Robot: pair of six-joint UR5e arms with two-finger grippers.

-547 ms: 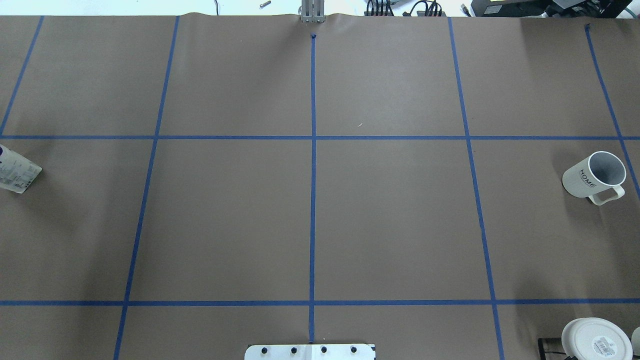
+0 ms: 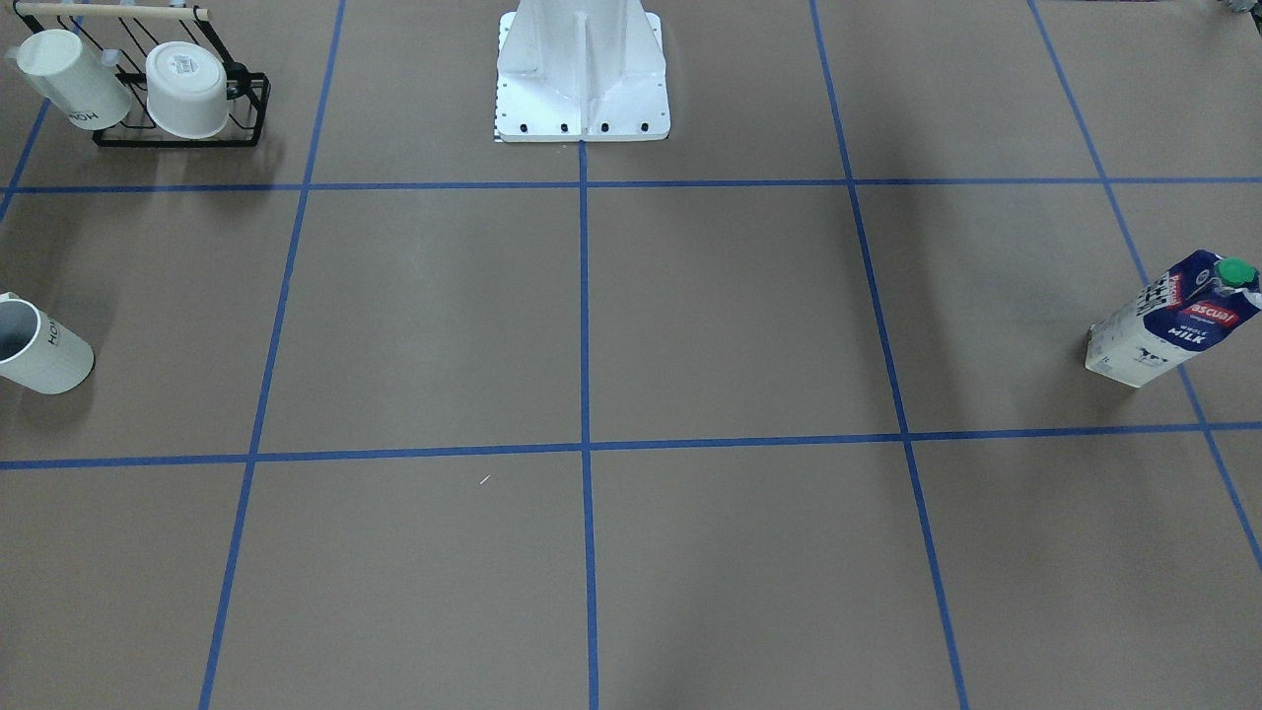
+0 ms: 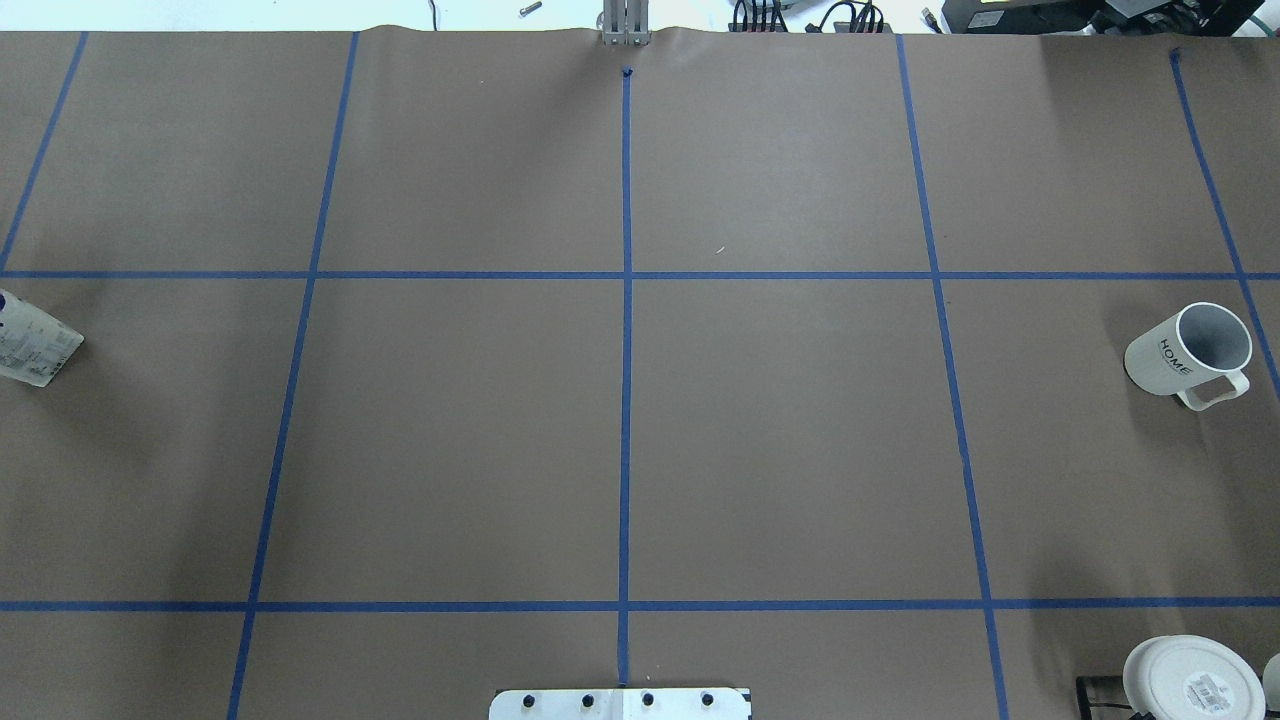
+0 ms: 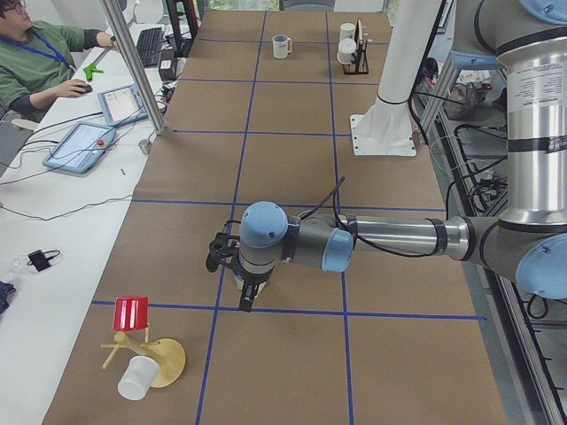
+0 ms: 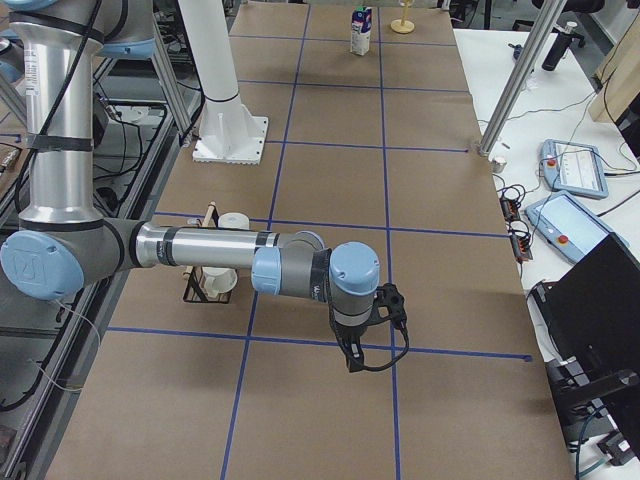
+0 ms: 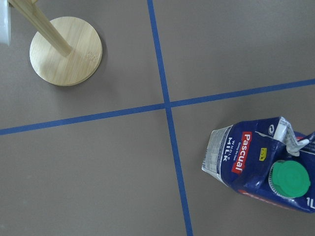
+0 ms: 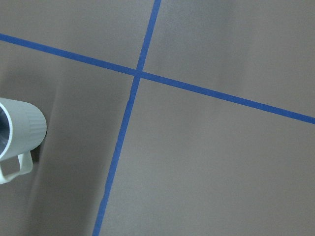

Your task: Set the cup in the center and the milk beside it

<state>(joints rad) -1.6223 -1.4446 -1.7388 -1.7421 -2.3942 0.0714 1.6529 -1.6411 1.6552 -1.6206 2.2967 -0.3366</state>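
left claw (image 4: 245,303) near milk (image 2: 1173,320); cup (image 3: 1190,352) well apart

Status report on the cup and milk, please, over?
Jaws, left arm, right arm: can't tell open or shut. Cup far right, milk far left, both standing untouched. Center bare; nothing blocking.
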